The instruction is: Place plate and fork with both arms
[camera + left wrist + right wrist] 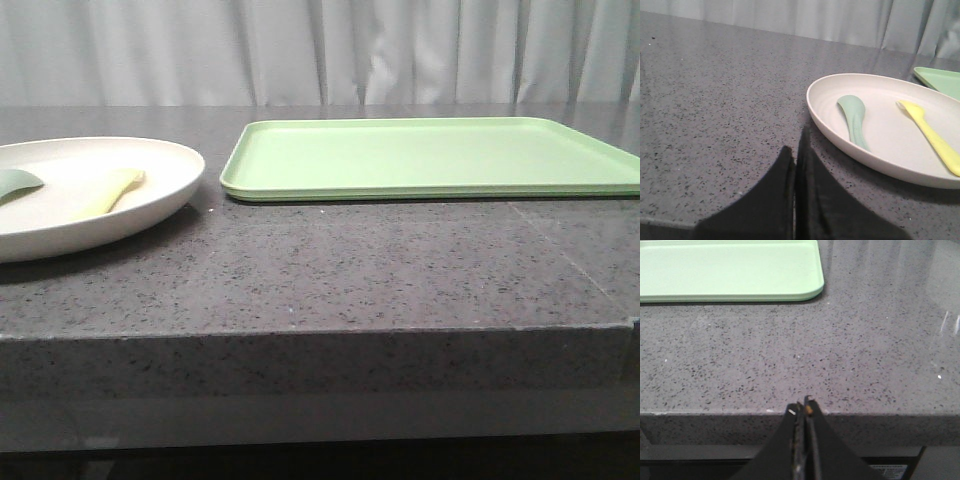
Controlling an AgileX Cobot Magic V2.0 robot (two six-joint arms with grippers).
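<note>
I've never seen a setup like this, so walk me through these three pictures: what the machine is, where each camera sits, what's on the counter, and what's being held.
This is a robot with two arms, each ending in a pincer-like hand. The front picture looks forward over a speckled grey counter; no arm shows in it. The other two pictures come from cameras on the wrists, so the dark wedge low in each is that arm's own hand. The left hand and the right hand are both shut and hold nothing.

On the counter's left sits a cream-white plate. In it lie a pale yellow fork and a grey-green utensil, side by side, not touching. To its right lies a flat light-green tray, with nothing on the part that shows. The left hand is near the plate's rim; the right is at the counter's front edge.
</note>
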